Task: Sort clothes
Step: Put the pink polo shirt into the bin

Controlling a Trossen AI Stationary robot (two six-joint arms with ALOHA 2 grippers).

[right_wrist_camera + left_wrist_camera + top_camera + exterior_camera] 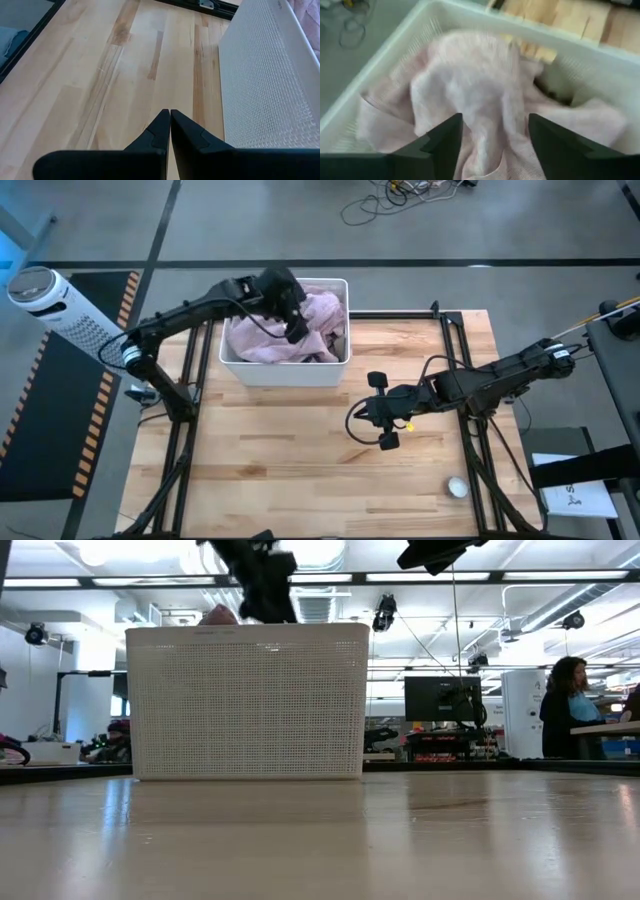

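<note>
A pale pink shirt lies heaped in the white plastic bin at the table's far side. It also fills the left wrist view. A bit of dark cloth shows under it by the bin's wall. My left gripper is open, over the bin, pointing down, its fingers on either side of a raised fold of the shirt. My right gripper is shut and empty above the bare table, right of the bin's front. The other clothes are mostly out of view. My left gripper's open fingers stand on either side of a raised fold of the pink shirt, coming from above. I cannot tell whether they touch the cloth.
A small white round object lies near the table's front right corner. A white perforated cylinder stands off the table at the far left. Bare wood lies in front of the bin. A person sits in the room behind.
</note>
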